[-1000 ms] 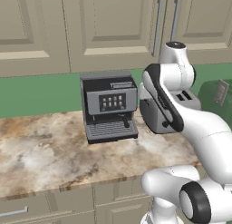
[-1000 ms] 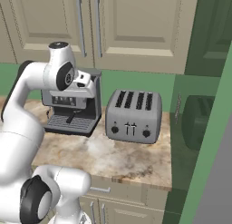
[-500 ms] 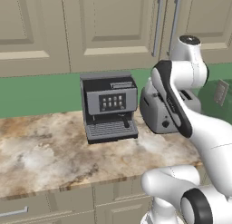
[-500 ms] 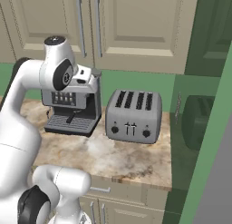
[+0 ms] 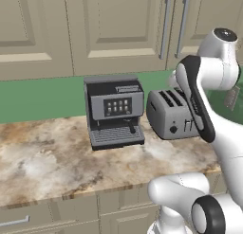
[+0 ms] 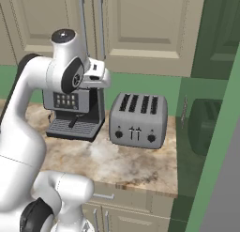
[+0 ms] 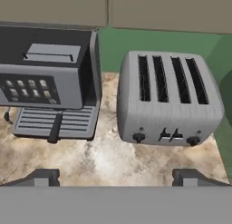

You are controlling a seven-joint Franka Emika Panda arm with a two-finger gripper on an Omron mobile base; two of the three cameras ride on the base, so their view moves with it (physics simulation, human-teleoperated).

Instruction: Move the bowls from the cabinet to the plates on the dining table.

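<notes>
The cabinet (image 6: 140, 29) hangs above and beyond my hand (image 7: 116, 175), its doors shut, so I cannot see the bowls or anything else inside it. My hand is spread wide and holds nothing; its two fingertips (image 7: 43, 177) stand well apart over the marbled surface (image 7: 108, 159). Just past them, to my right, sits the toaster (image 7: 167, 98), its four slots dark. To my left is the coffee machine (image 7: 47, 82), near the toaster but not touching it.
</notes>
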